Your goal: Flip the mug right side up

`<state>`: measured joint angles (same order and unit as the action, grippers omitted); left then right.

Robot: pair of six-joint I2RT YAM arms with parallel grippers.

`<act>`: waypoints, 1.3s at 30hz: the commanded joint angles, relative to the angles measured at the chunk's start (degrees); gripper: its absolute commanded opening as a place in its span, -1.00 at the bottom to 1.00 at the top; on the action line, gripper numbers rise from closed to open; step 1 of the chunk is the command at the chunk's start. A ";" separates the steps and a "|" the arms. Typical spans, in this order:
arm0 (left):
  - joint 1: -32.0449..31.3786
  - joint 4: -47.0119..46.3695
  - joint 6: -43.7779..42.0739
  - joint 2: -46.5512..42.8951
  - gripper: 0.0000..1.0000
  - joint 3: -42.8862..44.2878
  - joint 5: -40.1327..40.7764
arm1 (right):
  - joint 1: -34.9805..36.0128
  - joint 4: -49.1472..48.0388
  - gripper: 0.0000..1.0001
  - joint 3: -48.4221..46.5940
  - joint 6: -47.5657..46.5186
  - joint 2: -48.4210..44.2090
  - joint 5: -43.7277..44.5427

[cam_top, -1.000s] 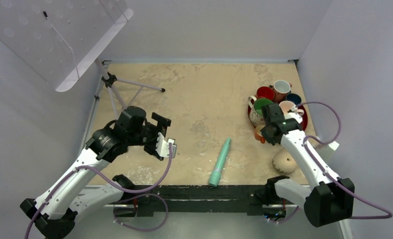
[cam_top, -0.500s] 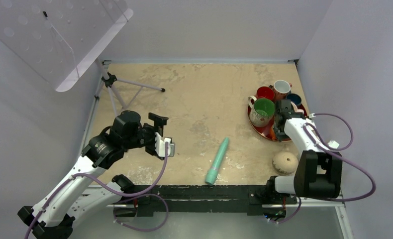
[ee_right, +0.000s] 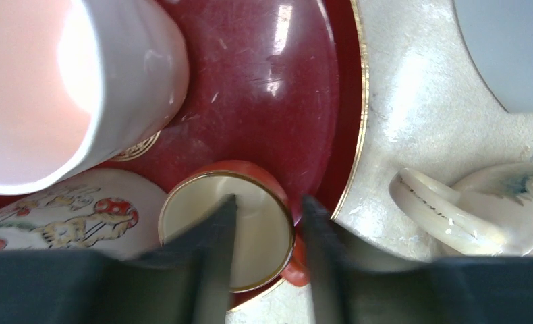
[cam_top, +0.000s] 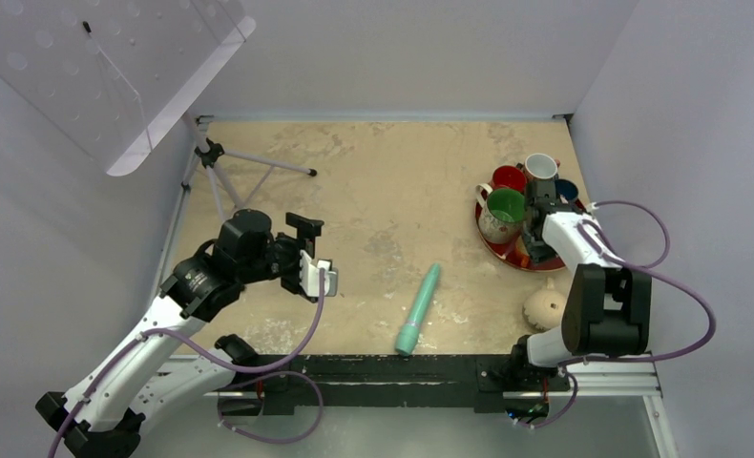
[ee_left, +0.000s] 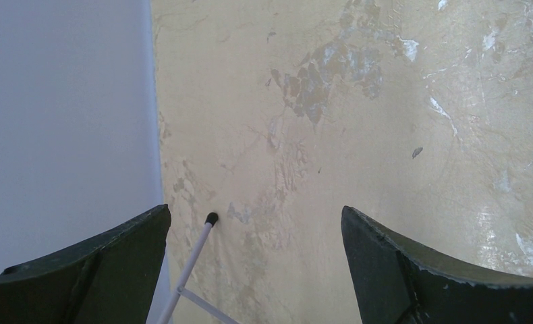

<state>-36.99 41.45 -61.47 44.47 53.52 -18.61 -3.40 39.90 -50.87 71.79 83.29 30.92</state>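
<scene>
The orange mug sits on the red tray at right, right side up. The right gripper [ee_right: 267,216], fingers parted, straddles the mug's [ee_right: 260,246] rim on the red tray [ee_right: 284,88]. The left gripper [ee_left: 255,212] hangs wide open. Righting is already done.

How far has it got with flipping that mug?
The turning looks done: the orange mug sits on the red tray, its opening facing up. The right hand is open over the mug on the tray; the left hand is open over the table. Letting go and backing away remain.
</scene>
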 commanded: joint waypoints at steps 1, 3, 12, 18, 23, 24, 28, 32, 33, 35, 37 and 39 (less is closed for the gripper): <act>0.43 -1.68 0.83 0.72 1.00 0.17 0.03 | -0.14 2.70 0.17 -3.78 -3.17 -3.13 0.29; 0.38 -1.77 0.85 1.11 1.00 0.34 -0.02 | -0.13 2.53 0.29 -3.12 -4.00 -5.84 -0.12; 0.42 -1.97 0.73 1.56 1.00 -0.20 -0.41 | 8.80 0.64 0.16 -5.90 -19.94 -15.81 0.86; 0.51 -2.79 0.31 1.60 1.00 -0.52 -0.52 | 32.35 -4.70 0.21 -10.16 -32.58 -9.69 8.90; 0.46 -2.66 -0.05 1.21 1.00 -0.59 -0.68 | 38.99 -4.77 0.20 -15.59 -41.49 5.58 15.86; 0.43 -2.65 -0.05 1.13 1.00 -0.62 -0.69 | 39.07 -5.24 0.21 -16.62 -42.78 8.07 16.63; 0.51 -2.32 0.10 0.62 1.00 -1.03 -0.77 | 37.48 -8.04 0.22 -20.15 -46.58 16.08 20.47; 0.46 -2.02 -0.20 0.11 1.00 -1.31 -0.59 | 34.99 -14.37 0.25 -21.17 -50.94 19.85 19.64; 0.59 -1.92 -0.22 0.09 1.00 -1.30 -0.55 | 33.79 -15.12 0.25 -21.48 -51.10 20.77 18.96; 0.68 -1.98 -0.29 0.01 1.00 -1.30 -0.46 | 31.64 -16.53 0.25 -21.87 -52.08 22.53 17.26; 0.65 -2.25 -0.47 0.03 1.00 -1.39 -0.35 | 30.19 -19.00 0.25 -21.52 -54.02 23.52 14.11; 0.74 -2.42 -0.76 0.09 1.00 -1.51 -0.28 | 28.93 -19.83 0.23 -21.45 -54.36 24.64 12.10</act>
<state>-36.75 40.82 -61.69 45.12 52.56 -18.63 27.97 25.23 -70.65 21.23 106.74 45.76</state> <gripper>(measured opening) 0.997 0.622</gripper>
